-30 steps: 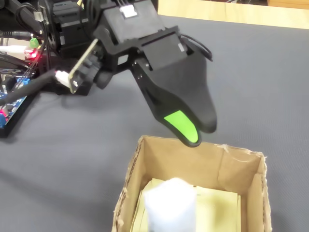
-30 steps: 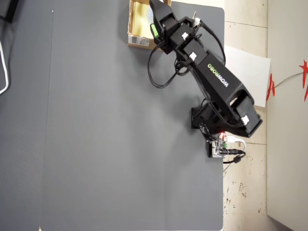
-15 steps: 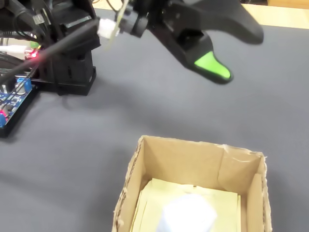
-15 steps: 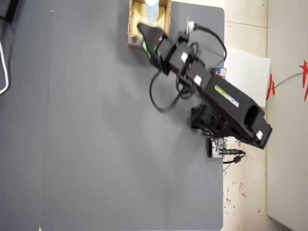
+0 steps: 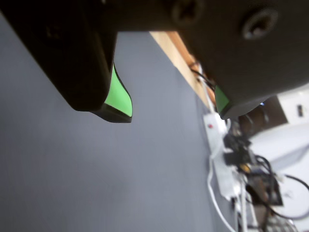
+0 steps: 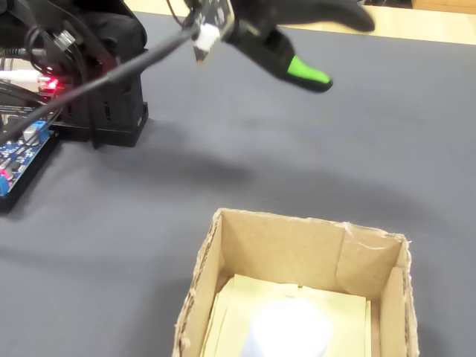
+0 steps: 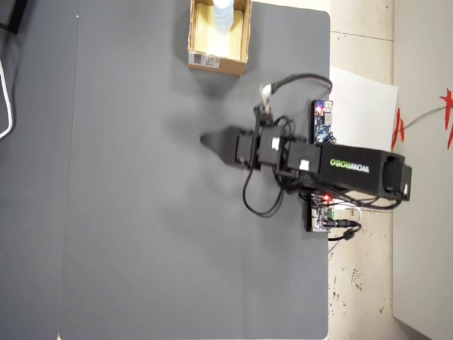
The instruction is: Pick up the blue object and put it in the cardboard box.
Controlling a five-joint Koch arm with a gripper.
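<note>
The grey mat point(image 7: 156, 212) fills the overhead view. The cardboard box point(image 6: 372, 260) sits at bottom centre of the fixed view, and the blue object point(image 6: 290, 331) already lies inside. The gripper point(image 5: 174, 111), jaws apart and empty, hangs above the mat; I judge only retreat remains

On my overhead feed I see the dark grey mat point(image 7: 163, 234) covering the table, with a blue circuit board point(image 7: 323, 122) at its right edge. A white sheet point(image 7: 364, 106) lies on the floor just beyond, beside a red mark point(image 7: 447, 113).
</note>
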